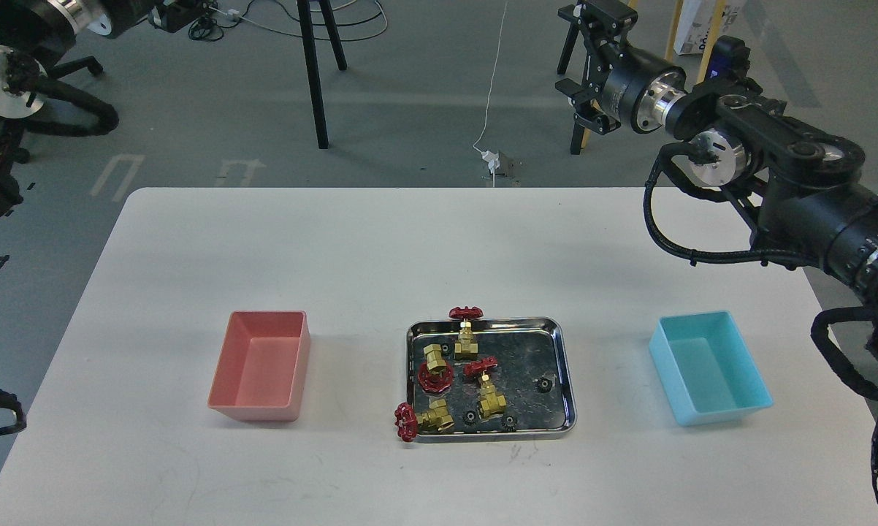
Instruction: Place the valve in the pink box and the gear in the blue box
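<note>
Several valves with red handwheels lie in a shiny steel tray [567, 380] at the table's front centre: one at the tray's back edge [466, 327], one at mid left [434, 365], one in the middle [487, 389] and one over the front-left corner [418, 419]. Small black gears lie among them, such as a gear [545, 383] at the right and another gear [470, 417] near the front. The pink box [296, 365] stands empty to the left, the blue box [667, 359] empty to the right. My right gripper [579, 58] hangs high beyond the table's far right, open and holding nothing. My left gripper is out of view.
The white table [380, 248] carries only the tray and the two boxes. Beyond its far edge are black stand legs [315, 73], a white cable with a plug [491, 157] on the floor and a chair base [74, 109] at the left.
</note>
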Controlling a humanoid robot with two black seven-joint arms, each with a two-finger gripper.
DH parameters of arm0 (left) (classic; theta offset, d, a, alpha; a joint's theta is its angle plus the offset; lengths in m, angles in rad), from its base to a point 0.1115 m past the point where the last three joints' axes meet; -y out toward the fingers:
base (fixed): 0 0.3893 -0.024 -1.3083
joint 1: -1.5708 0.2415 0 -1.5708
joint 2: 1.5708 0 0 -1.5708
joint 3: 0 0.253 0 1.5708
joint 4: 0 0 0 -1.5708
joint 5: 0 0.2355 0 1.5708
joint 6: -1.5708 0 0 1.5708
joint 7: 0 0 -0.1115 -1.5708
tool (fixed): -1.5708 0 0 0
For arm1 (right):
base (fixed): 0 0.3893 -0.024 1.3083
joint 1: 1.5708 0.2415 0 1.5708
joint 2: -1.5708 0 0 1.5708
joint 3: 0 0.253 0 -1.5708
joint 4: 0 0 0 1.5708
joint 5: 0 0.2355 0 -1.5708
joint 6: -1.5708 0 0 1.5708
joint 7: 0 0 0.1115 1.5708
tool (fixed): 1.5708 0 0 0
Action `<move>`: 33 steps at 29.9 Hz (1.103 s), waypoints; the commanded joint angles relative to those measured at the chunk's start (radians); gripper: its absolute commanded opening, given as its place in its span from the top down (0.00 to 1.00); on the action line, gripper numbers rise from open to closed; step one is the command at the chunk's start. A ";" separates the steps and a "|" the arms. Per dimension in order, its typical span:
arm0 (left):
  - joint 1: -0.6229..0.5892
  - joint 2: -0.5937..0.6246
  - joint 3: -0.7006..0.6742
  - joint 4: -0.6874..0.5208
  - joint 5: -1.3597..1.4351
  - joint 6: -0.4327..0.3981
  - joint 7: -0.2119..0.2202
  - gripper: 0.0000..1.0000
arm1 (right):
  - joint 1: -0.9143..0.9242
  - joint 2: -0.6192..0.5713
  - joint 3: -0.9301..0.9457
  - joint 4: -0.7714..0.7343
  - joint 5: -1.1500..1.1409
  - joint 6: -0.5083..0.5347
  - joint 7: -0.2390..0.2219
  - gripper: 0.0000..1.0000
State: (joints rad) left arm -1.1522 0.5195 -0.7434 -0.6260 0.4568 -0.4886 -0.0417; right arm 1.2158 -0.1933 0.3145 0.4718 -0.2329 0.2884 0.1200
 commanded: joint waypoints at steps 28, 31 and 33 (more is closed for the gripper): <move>0.206 0.129 0.049 -0.147 0.282 0.000 -0.121 0.01 | 0.076 -0.052 -0.008 0.004 -0.011 0.002 0.001 0.01; 0.218 0.155 0.052 -0.292 0.486 0.000 -0.122 0.03 | 0.079 -0.052 -0.005 0.004 -0.011 -0.003 0.001 0.01; 0.258 0.160 0.050 -0.410 0.581 0.000 -0.122 0.04 | 0.085 -0.052 -0.003 0.004 -0.011 -0.003 0.001 0.01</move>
State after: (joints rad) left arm -0.9344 0.6680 -0.6931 -0.8877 0.8912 -0.4891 -0.1637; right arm 1.2941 -0.2451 0.3077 0.4754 -0.2438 0.2878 0.1208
